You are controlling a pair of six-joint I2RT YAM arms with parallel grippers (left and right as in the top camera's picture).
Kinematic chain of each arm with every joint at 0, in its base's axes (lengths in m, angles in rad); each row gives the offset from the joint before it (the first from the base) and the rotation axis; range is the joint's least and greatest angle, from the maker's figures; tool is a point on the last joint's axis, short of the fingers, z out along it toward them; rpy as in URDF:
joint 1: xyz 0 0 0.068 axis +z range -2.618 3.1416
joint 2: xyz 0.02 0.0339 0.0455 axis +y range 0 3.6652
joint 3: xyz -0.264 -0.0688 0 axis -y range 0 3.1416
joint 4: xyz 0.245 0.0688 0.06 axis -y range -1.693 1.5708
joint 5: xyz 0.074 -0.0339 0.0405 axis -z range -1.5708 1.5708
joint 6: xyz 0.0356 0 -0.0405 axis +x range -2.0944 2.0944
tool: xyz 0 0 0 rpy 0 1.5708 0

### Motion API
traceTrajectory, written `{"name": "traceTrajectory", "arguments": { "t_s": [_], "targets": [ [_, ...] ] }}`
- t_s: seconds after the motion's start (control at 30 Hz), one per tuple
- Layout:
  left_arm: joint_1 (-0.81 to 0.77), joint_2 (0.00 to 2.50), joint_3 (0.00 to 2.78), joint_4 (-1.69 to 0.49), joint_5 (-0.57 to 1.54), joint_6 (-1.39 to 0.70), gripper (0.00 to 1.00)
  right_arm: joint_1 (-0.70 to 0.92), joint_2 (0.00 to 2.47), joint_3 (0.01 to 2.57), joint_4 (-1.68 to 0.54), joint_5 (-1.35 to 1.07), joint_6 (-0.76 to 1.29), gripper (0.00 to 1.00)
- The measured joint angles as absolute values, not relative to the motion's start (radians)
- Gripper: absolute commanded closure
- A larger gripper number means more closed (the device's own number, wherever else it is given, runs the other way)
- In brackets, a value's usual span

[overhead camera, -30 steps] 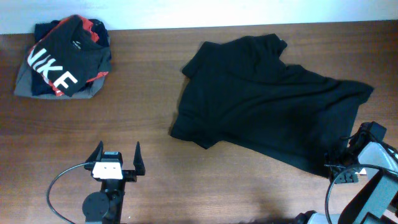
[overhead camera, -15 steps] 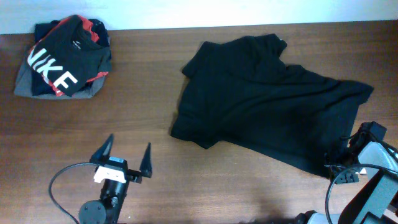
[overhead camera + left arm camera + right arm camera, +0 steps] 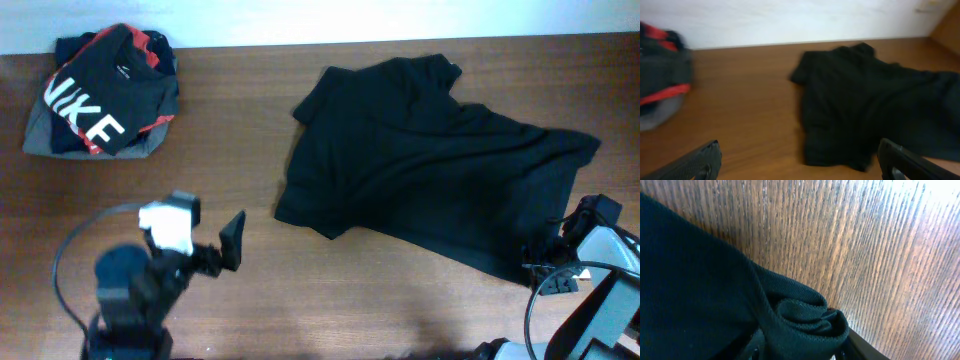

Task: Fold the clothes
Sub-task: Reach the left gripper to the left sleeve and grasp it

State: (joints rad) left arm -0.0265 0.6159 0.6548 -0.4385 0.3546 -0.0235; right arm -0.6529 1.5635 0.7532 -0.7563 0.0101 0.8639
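While the left hand [image 3: 800,165] is swinging round near the front edge of the brown wooden tabletop [image 3: 250,120], its jaws are standing wide apart and holding nothing. A second ago it was pointing straight toward the far edge. Now it is turning toward the right, so that its wrist view is taking in the plain black short-sleeved T-shirt [image 3: 430,160] between its fingertips. By my reading, this arm is lining up to take the shirt's near-left corner, so folding proper is not yet beginning.

At the near-right corner the right hand [image 3: 805,346] is sitting as it did in the earlier frames, closed on a bunched fold of the shirt's hem. The shirt itself is lying where it was, spread but rumpled across the right half of the tabletop, collar toward the left and hem reaching the near-right corner.

At the far-left corner the black-and-red garment with white letters [image 3: 100,95] is resting on a grey folded garment [image 3: 40,140], both unmoved.
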Motion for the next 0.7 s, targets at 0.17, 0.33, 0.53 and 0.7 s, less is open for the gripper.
{"name": "traceTrajectory", "arguments": {
  "t_s": [0.17,0.33,0.53,0.7],
  "targets": [
    [-0.027,0.818,0.77,-0.443,0.494,-0.023,0.01,-0.653,1.565,0.756,-0.762,0.01,0.865,0.51],
    [-0.064,1.033,0.905,-0.61,0.48,-0.035,0.01,-0.653,1.566,0.757,-0.776,0.01,0.865,0.51],
    [-0.163,1.326,1.064,-0.747,0.439,-0.039,0.01,-0.653,1.57,0.763,-0.784,0.01,0.865,0.51],
    [-0.191,1.479,1.073,-0.739,0.485,-0.047,0.01,-0.653,1.57,0.763,-0.791,0.01,0.864,0.51]
  ]
}}
